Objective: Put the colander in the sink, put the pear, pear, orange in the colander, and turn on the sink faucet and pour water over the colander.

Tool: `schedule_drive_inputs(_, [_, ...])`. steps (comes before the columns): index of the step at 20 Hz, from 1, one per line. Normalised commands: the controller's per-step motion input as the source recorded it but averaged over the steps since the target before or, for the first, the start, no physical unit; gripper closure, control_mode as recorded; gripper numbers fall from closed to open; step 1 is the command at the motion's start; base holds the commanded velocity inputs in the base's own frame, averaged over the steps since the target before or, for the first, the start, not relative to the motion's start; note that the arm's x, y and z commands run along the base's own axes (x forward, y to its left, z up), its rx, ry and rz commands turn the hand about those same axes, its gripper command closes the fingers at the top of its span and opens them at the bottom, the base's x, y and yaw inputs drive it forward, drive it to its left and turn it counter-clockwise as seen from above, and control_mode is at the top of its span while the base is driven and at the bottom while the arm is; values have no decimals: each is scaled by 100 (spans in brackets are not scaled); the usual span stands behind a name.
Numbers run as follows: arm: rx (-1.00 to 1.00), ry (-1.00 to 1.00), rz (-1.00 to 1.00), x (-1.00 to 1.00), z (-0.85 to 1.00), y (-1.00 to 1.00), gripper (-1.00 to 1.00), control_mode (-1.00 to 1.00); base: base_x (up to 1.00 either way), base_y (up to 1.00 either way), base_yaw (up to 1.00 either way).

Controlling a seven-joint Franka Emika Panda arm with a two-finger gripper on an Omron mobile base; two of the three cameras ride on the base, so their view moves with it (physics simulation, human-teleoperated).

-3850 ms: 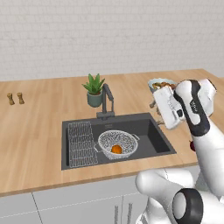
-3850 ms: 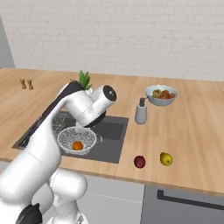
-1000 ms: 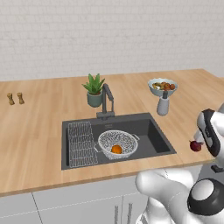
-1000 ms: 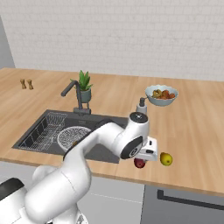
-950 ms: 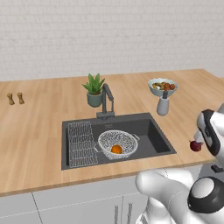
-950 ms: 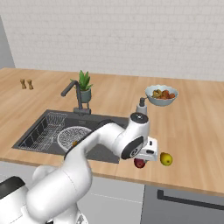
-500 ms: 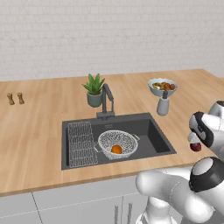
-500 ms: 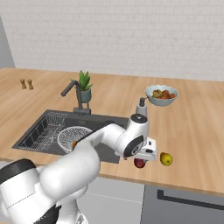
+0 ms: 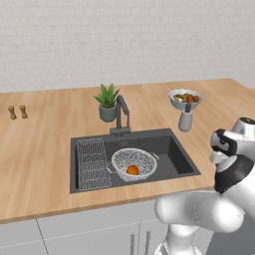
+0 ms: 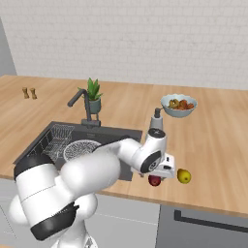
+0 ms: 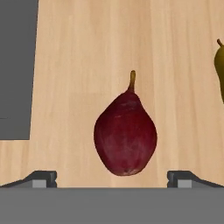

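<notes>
The colander (image 9: 133,160) sits in the sink (image 9: 182,158) with the orange (image 9: 132,170) inside it, below the faucet (image 9: 122,113). A dark red pear (image 10: 154,181) lies on the wooden counter to the right of the sink, and a yellow pear (image 10: 183,176) lies just beyond it. My gripper (image 10: 159,175) hangs directly over the red pear, pointing down. In the hand view the red pear (image 11: 126,138) is centred between my gripper's (image 11: 113,178) spread fingertips (image 11: 43,177), and they do not touch it. The yellow pear's edge (image 11: 219,65) shows at the right. The gripper is open.
A pale fruit bowl (image 10: 178,105) and a small grey bottle (image 10: 156,118) stand behind the pears. A potted plant (image 9: 107,102) is beside the faucet and a wire rack (image 9: 92,162) fills the sink's left part. Both pears lie close to the counter's front edge.
The arm has swung from over the sink to the counter at the right. In the last second the hand settled lower over the red pear, jaws still wide.
</notes>
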Motion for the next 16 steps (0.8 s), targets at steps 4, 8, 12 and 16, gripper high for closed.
schedule_drive_inputs(4, [0,0,0,14,-27,-10,-100,-100,0,0,0])
schedule_drive_inputs(8, [0,0,0,9,-22,-1,-100,-100,0,0,0])
schedule_drive_inputs(12, [0,0,0,6,-25,-1,-100,-100,0,0,0])
schedule_drive_inputs(16, [0,0,0,5,-26,0,-100,-100,0,0,0])
